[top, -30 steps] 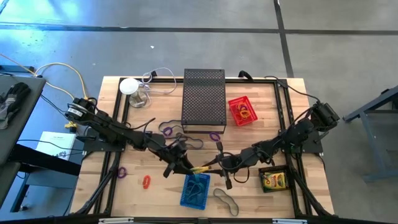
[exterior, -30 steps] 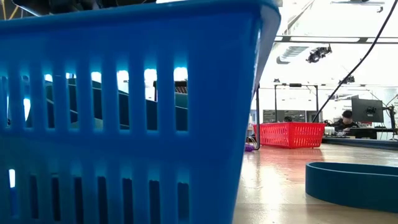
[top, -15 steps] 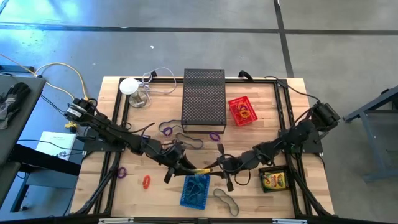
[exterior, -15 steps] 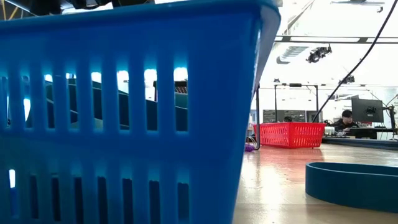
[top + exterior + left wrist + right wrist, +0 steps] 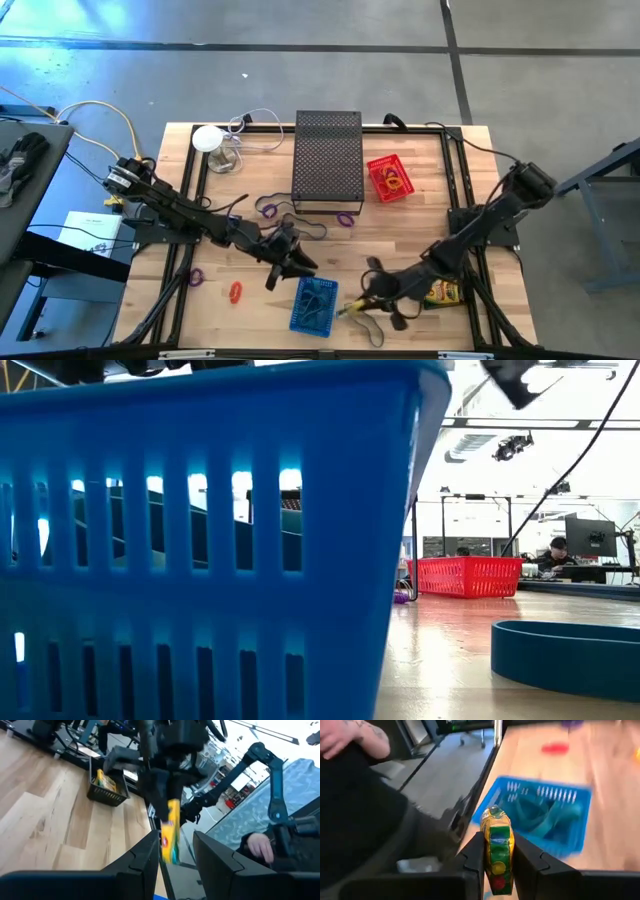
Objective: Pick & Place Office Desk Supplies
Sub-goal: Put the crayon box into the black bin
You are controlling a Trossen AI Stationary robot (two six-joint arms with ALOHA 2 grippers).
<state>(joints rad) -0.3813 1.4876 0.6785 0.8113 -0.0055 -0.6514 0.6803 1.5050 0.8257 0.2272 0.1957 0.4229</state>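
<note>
A yellow-and-green packet (image 5: 497, 842) is held by my right gripper (image 5: 360, 305), which is shut on it just right of the blue basket (image 5: 315, 306), near the table's front edge. In the left wrist view the packet (image 5: 171, 837) shows farther off, hanging under the right gripper. My left gripper (image 5: 297, 267) stands open over the table just beyond the basket, with nothing between its fingers (image 5: 142, 862). Dark teal bands lie inside the basket (image 5: 547, 815). My right gripper pinches the packet between its two fingers (image 5: 476, 857), one on each flat face (image 5: 498, 865). The fingers slant downward and the packet's end sticks out past the fingertips. The packet is lifted clear of the table and hangs beside the blue basket.
A tall black mesh box (image 5: 328, 160) and a red basket (image 5: 389, 178) stand at the back. A black tray of packets (image 5: 441, 292) sits right of my right gripper. Loose bands lie about: purple (image 5: 268, 208), orange (image 5: 235, 292), dark grey (image 5: 366, 326). A person's hand (image 5: 350, 737) shows beyond the table.
My right gripper has swung away from my left gripper toward the table's near edge, rolling and tipping as it went. It carries the packet from between the two grippers to beside the blue basket's right side. My left gripper has stayed about where it was.
</note>
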